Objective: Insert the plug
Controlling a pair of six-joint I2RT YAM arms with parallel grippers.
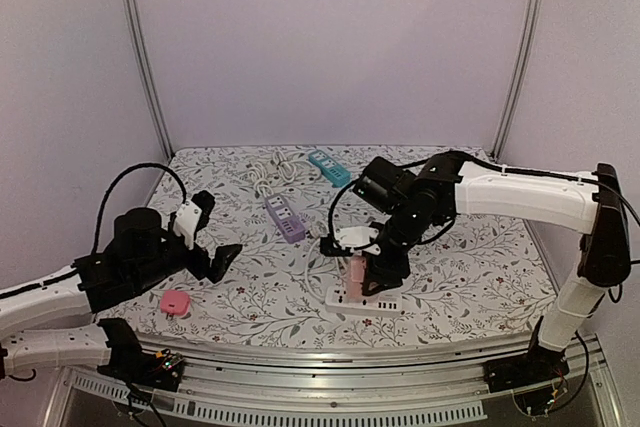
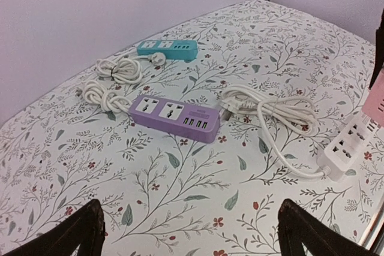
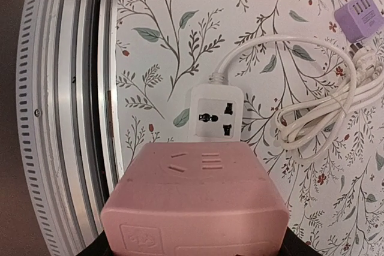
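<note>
Over the middle of the white strip (image 1: 368, 301), the plug (image 1: 355, 272) stands upright, clamped in the right gripper (image 1: 372, 269); whether its pins are seated I cannot tell. The right wrist view looks along the plug's pink body to a free socket (image 3: 214, 112) just beyond, so the hold looks meant for a straight push down. The left gripper (image 2: 189, 232) hangs wide, holding nothing, well apart at the left, probably out of the way. The purple strip (image 2: 174, 117) and teal strip (image 2: 168, 48) lie unused further back.
</note>
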